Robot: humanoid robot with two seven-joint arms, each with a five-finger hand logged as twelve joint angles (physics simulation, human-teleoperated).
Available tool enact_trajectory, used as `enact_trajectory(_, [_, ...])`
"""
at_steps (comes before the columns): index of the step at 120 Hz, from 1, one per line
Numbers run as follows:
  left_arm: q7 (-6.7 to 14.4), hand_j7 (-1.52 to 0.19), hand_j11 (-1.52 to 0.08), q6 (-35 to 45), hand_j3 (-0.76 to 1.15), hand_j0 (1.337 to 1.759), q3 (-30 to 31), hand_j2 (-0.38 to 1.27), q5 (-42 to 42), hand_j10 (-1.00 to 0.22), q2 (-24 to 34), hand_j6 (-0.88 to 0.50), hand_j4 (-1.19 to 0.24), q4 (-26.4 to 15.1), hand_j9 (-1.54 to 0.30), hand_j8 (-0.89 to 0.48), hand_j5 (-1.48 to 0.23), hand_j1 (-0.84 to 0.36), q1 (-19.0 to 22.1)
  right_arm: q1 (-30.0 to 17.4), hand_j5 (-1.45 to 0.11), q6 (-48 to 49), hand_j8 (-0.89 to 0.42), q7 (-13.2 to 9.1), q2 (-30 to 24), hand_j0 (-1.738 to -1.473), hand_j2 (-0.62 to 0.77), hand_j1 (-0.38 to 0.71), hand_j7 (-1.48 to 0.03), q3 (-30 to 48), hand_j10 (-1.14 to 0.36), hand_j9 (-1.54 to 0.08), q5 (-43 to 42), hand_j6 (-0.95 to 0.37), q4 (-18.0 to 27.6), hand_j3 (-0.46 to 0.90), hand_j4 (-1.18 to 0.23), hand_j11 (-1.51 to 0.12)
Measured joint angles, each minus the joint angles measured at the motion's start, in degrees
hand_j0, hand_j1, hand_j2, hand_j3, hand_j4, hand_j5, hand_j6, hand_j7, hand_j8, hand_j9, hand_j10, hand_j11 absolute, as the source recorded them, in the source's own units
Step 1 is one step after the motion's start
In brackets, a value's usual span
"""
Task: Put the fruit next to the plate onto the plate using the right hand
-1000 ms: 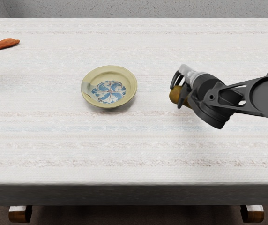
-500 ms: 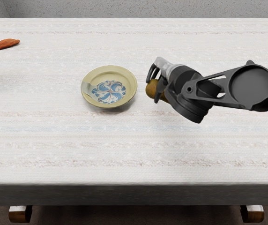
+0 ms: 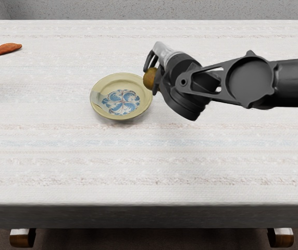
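Beside plate [image 3: 119, 77] — fruit [image 3: 149, 78] (gripped), right hand [image 3: 162, 66]

Home dining, sim: cloth-topped table [image 3: 190, 166] w/ plate [image 3: 119, 78].

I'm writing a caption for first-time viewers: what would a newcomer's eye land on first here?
The bulky dark right hand, reaching in from the right edge, is closed on a brownish fruit at the right rim of the yellow, blue-patterned plate mid-table. A small orange-red item lies at the far left.
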Motion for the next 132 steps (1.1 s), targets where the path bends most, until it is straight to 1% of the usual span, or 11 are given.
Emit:
enact_trajectory(16, [0.0, 0.00, 0.00, 0.0, 0.00, 1.658, 0.0, 0.00, 0.0, 0.00, 0.0, 0.00, 0.00, 0.0, 0.00, 0.00, 0.00, 0.35, 0.0, 1.3, -1.20, 0.0, -0.36, 0.0, 3.5, -1.658, 0.60, 0.29, -1.13, 0.1, -0.65, -1.20, 2.1, -0.39, -3.3, 0.00, -0.84, -1.21])
enact_trajectory(25, [0.0, 0.00, 0.00, 0.0, 0.00, 1.658, 0.0, 0.00, 0.0, 0.00, 0.0, 0.00, 0.00, 0.1, 0.00, 0.00, 0.00, 0.35, 0.0, 1.9, -1.21, 0.0, -0.37, 0.0, 4.9, -1.658, 0.60, 0.29, -1.13, 0.2, -0.68, -1.20, 3.0, -0.43, -5.4, 0.00, -0.84, -1.20])
enact_trajectory(58, [0.0, 0.00, 0.00, 0.0, 0.00, 1.658, 0.0, 0.00, 0.0, 0.00, 0.0, 0.00, 0.00, 0.1, 0.00, 0.00, 0.00, 0.35, 0.0, 3.6, -1.20, 0.0, -0.40, 0.0, 6.2, -1.657, 0.60, 0.27, -1.13, 0.2, -0.71, -1.18, 5.5, -0.44, -10.2, 0.00, -0.84, -1.18])
enact_trajectory(75, [0.0, 0.00, 0.00, 0.0, 0.00, 1.658, 0.0, 0.00, 0.0, 0.00, 0.0, 0.00, 0.00, 0.1, 0.00, 0.00, 0.00, 0.35, 0.0, 3.7, -1.20, 0.0, -0.40, 0.0, 6.3, -1.657, 0.60, 0.27, -1.13, 0.2, -0.71, -1.18, 5.8, -0.44, -11.4, 0.00, -0.84, -1.18])
enact_trajectory(110, [0.0, 0.00, 0.00, 0.0, 0.00, 1.658, 0.0, 0.00, 0.0, 0.00, 0.0, 0.00, 0.00, 0.1, 0.00, 0.00, 0.00, 0.35, 0.1, 3.7, -1.20, 0.0, -0.40, 0.0, 6.3, -1.657, 0.60, 0.27, -1.13, 2.1, -0.71, -1.18, 5.9, -0.44, -11.9, 0.00, -0.84, -1.18])
enact_trajectory(132, [0.0, 0.00, 0.00, 0.0, 0.00, 1.658, 0.0, 0.00, 0.0, 0.00, 0.0, 0.00, 0.00, 0.1, 0.00, 0.00, 0.00, 0.35, 0.1, 3.3, -1.20, 1.4, -0.40, 0.0, 6.3, -1.657, 0.60, 0.27, -1.13, 3.4, -0.71, -1.18, 5.5, -0.44, -13.6, 0.00, -0.84, -1.18])
